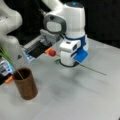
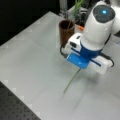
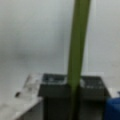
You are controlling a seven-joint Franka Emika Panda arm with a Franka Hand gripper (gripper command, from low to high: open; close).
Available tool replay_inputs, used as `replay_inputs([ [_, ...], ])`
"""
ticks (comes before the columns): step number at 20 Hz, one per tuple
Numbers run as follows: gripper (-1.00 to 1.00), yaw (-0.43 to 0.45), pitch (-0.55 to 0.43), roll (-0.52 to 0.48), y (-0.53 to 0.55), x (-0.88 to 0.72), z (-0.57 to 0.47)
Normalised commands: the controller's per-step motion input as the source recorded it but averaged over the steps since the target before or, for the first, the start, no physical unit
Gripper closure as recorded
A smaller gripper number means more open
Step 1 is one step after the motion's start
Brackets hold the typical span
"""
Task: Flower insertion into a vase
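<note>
The reddish-brown vase point(image 1: 25, 86) point(image 2: 66, 31) stands upright on the grey table point(image 1: 75, 100) point(image 2: 32, 62), one green stem point(image 1: 7, 60) point(image 2: 75, 11) already inside. Well apart, a second flower stem point(image 1: 93, 70) point(image 2: 72, 80) point(image 3: 77, 50) is held above the table. The gripper point(image 1: 67, 63) point(image 3: 72, 87) is raised, holding it partway along, fingers pressed against it.

- One vase point(image 1: 25, 86), well apart from the gripper point(image 1: 67, 62).
- Two flower stems: one in the vase point(image 1: 7, 58), one held in the gripper point(image 2: 72, 80).
- One gripper.
</note>
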Motion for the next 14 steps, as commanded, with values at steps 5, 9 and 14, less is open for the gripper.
replay_inputs([
  [5, 1.00, -0.040, -0.001, 0.187, -0.18, -0.31, 0.15],
  [9, 1.00, -0.040, -0.041, 0.206, -0.25, -0.51, 0.27],
  [14, 1.00, -0.030, -0.066, 0.229, -0.28, -0.52, 0.16],
])
